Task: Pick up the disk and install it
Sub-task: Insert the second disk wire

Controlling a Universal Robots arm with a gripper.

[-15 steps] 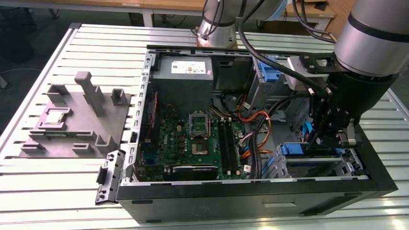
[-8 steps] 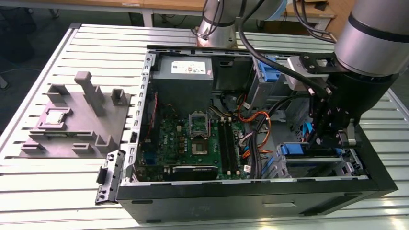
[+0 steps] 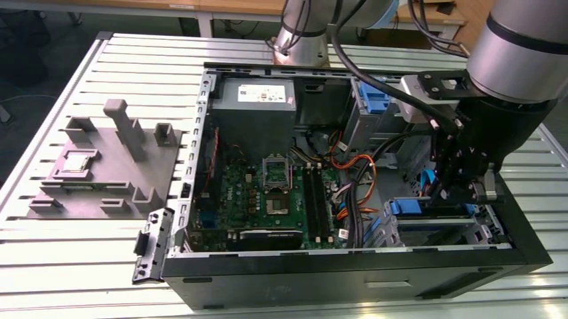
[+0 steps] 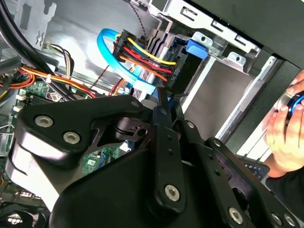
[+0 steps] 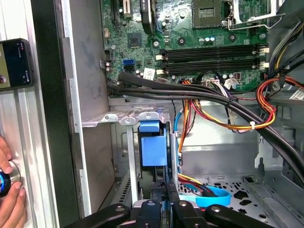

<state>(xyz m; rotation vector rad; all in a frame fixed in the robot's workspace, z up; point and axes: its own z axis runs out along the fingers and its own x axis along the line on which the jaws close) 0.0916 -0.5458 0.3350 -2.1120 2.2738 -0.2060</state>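
disk: mostly hidden in bay | claw: tips in view

Slatted metal counter carries open computer case and grey fixture block, apart.

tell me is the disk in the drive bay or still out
In: the disk stands on edge inside the metal drive bay, with the gripper at its end.

One open black computer case, one green motherboard, one grey power-supply box, one grey plastic fixture, one person's hand.
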